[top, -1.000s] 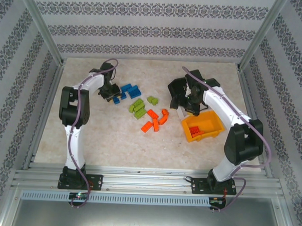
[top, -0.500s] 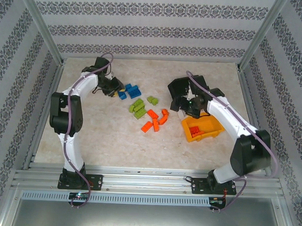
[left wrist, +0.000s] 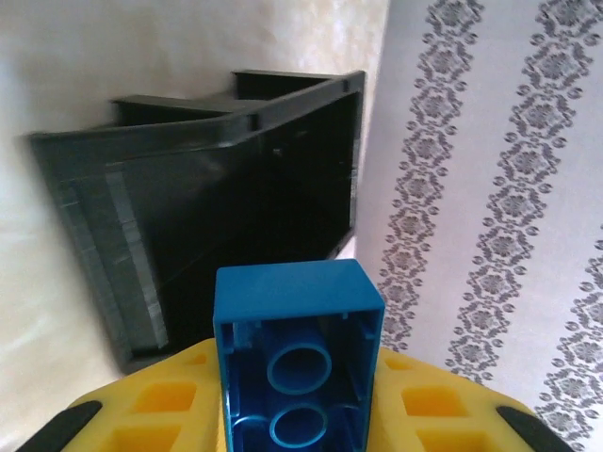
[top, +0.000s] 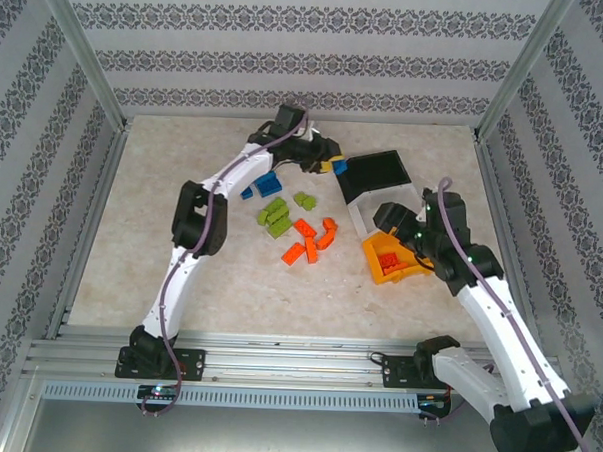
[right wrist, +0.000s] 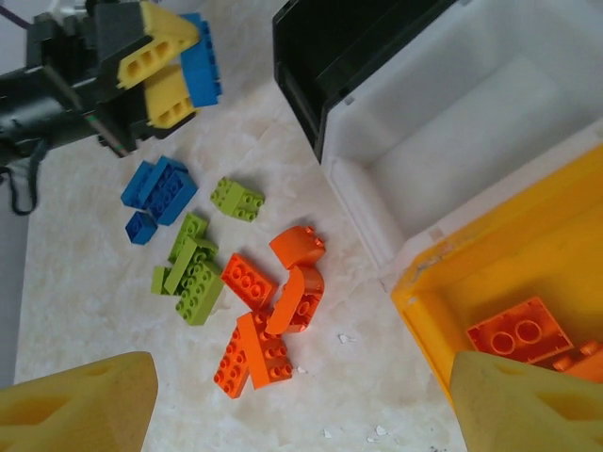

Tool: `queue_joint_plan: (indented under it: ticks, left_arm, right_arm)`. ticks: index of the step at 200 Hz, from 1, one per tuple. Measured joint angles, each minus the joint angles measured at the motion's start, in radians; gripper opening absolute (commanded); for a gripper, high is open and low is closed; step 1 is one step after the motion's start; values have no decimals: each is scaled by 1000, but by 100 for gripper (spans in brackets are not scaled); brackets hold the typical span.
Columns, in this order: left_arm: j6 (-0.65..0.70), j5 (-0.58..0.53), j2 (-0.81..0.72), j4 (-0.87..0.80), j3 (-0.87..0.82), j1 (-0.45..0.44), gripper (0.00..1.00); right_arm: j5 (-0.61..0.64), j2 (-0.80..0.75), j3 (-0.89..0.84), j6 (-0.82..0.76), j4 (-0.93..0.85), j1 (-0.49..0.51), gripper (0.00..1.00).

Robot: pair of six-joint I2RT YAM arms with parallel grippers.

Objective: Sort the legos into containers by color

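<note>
My left gripper (top: 329,165) is shut on a blue lego (left wrist: 297,358), which sits between its yellow fingers (left wrist: 155,405). It hovers just left of the black container (top: 382,169), whose dark open inside (left wrist: 236,198) lies ahead of the brick. On the table lie blue legos (right wrist: 160,188), lime green legos (right wrist: 193,273) and orange legos (right wrist: 268,315). The white container (right wrist: 452,122) stands between the black one and the orange-yellow container (right wrist: 499,254), which holds orange bricks (right wrist: 518,330). My right gripper (right wrist: 301,414) hangs open above the table by the yellow container's left edge, with nothing between its fingers.
The patterned back wall (left wrist: 490,188) is close behind the black container. Metal frame posts (top: 84,56) stand at the table's corners. Small white crumbs (right wrist: 344,337) dot the marble tabletop near the orange legos.
My left arm has swung from the blue pile to the right and far back, carrying a blue lego to the black container. My right arm has pulled back toward the near right, uncovering the containers.
</note>
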Motion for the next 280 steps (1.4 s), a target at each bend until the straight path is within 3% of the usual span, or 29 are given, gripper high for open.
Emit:
queue_joint_plan:
  ticks: [39, 60, 84, 177, 199, 231, 253, 280]
  left_arm:
    - [-129, 11, 145, 60, 170, -48, 34]
    - [-190, 14, 176, 102, 181, -53, 48]
    - [-229, 14, 207, 119, 203, -53, 57]
    - [-244, 35, 211, 132, 213, -51, 59]
    - [-173, 36, 204, 67, 213, -46, 59]
    - [73, -56, 103, -230, 172, -11, 59]
    - [264, -178, -85, -413, 31, 48, 60]
    - [420, -308, -390, -491, -270, 143, 60]
  right_arm:
    - [31, -64, -45, 50, -6, -18, 81]
    - [32, -64, -45, 60, -8, -22, 82]
    - [32, -64, -46, 68, -11, -22, 82]
    - [32, -48, -53, 91, -11, -9, 81]
    - [27, 14, -47, 90, -9, 23, 80]
    - [2, 256, 63, 57, -46, 98, 80]
    - [-28, 467, 225, -4, -100, 159, 80]
    - [-51, 708, 463, -93, -201, 206, 80]
